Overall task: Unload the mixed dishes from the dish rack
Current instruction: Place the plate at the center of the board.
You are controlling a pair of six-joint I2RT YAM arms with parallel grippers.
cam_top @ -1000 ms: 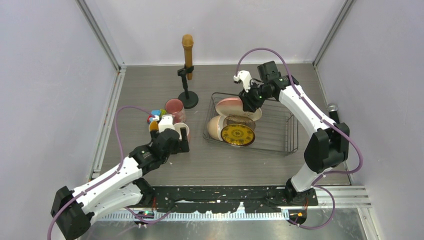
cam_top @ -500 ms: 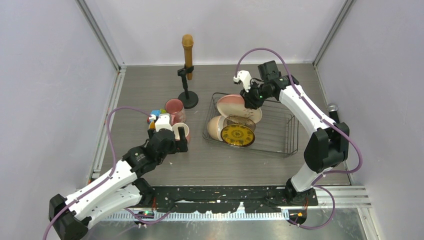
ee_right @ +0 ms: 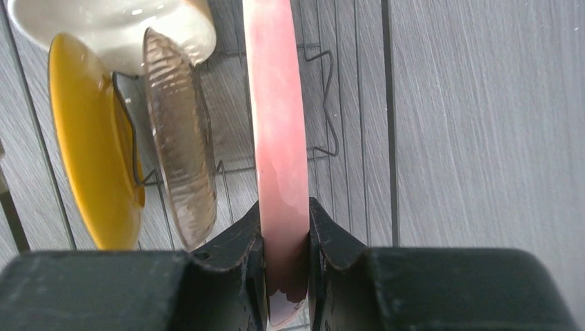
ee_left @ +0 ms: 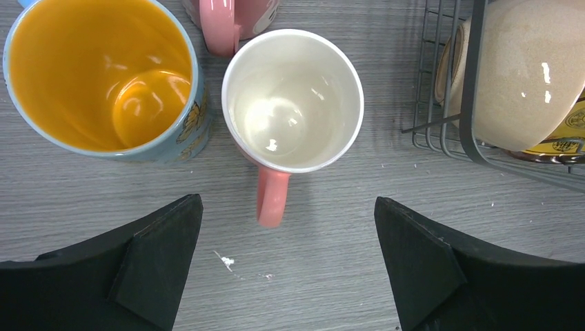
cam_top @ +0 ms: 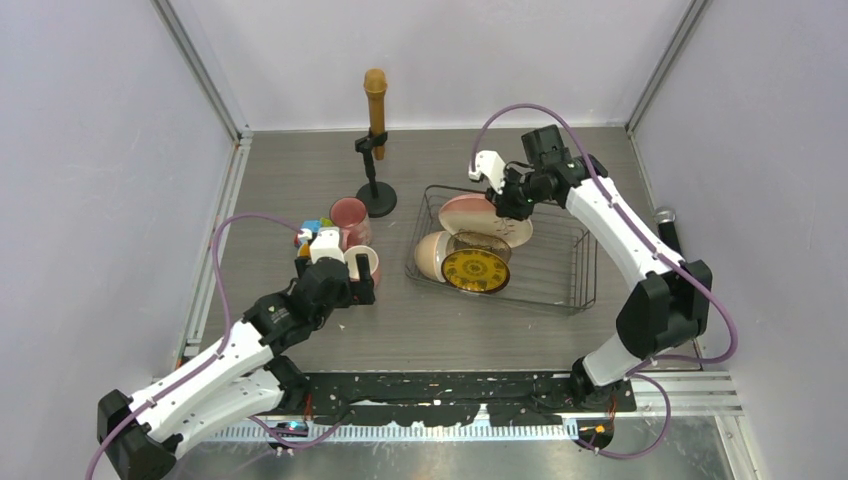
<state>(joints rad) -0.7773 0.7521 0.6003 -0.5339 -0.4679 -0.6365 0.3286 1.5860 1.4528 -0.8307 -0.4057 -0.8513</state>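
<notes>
The black wire dish rack point(cam_top: 584, 262) stands right of centre. My right gripper point(cam_top: 514, 199) is shut on the rim of the large pink-and-cream plate point(cam_top: 470, 213), held on edge over the rack's far part; the right wrist view shows the pink rim point(ee_right: 276, 124) pinched between both fingers. In the rack sit a cream bowl point(cam_top: 432, 254), a brownish bowl point(cam_top: 478, 241) and the small yellow patterned plate point(cam_top: 475, 271). My left gripper point(ee_left: 286, 262) is open and empty, just in front of and above the handle of a pink mug point(ee_left: 293, 100). The mug with yellow inside point(ee_left: 96, 76) and another pink mug point(ee_left: 231, 17) stand beside it.
A black microphone stand point(cam_top: 376, 150) with a brown microphone stands behind the mugs. Small colourful toy blocks point(cam_top: 315, 226) lie left of the mugs. The rack's near-left corner point(ee_left: 441, 83) is right of the left gripper. Walls enclose the table on three sides.
My right gripper has moved the pink-and-cream plate a little to the right and up over the rack. My left arm shifted slightly and now holds still by the mugs.
</notes>
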